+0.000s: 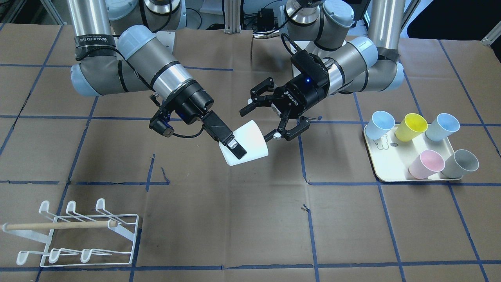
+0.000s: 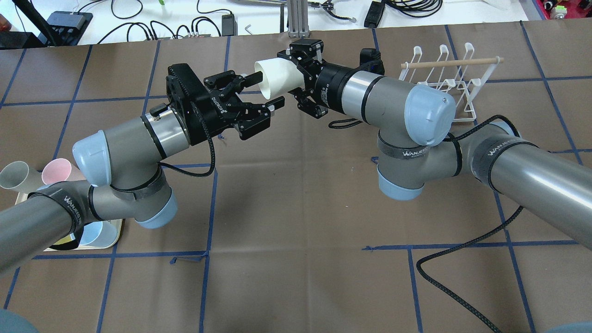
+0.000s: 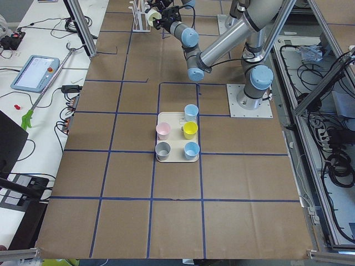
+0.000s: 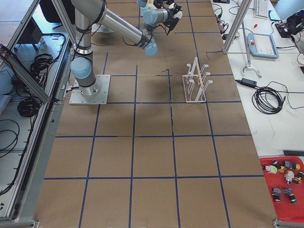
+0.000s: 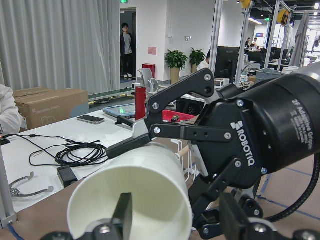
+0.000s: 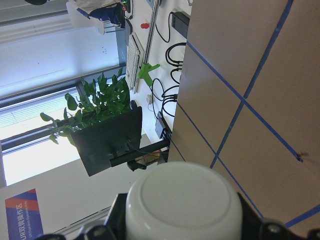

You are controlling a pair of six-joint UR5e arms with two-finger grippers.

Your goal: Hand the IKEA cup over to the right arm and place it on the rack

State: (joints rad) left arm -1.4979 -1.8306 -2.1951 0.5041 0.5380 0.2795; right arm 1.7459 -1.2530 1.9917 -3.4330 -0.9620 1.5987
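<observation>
A white IKEA cup (image 1: 252,139) is held in the air over the table's middle, on its side. My right gripper (image 1: 239,149) is shut on its base end; the right wrist view shows the cup's bottom (image 6: 182,202) between the fingers. My left gripper (image 1: 261,123) is open, one finger in the cup's mouth and the other outside its wall, with gaps showing. In the overhead view the cup (image 2: 277,76) lies between the left gripper (image 2: 266,90) and the right gripper (image 2: 296,78). The cup's open mouth (image 5: 135,195) faces the left wrist camera. The white wire rack (image 1: 78,235) stands empty on the right arm's side.
A cream tray (image 1: 391,172) on the left arm's side carries several coloured cups: two blue, one yellow, one pink, one grey. The rack also shows in the overhead view (image 2: 444,78), near the table's far edge. A black cable (image 2: 453,273) trails from the right arm.
</observation>
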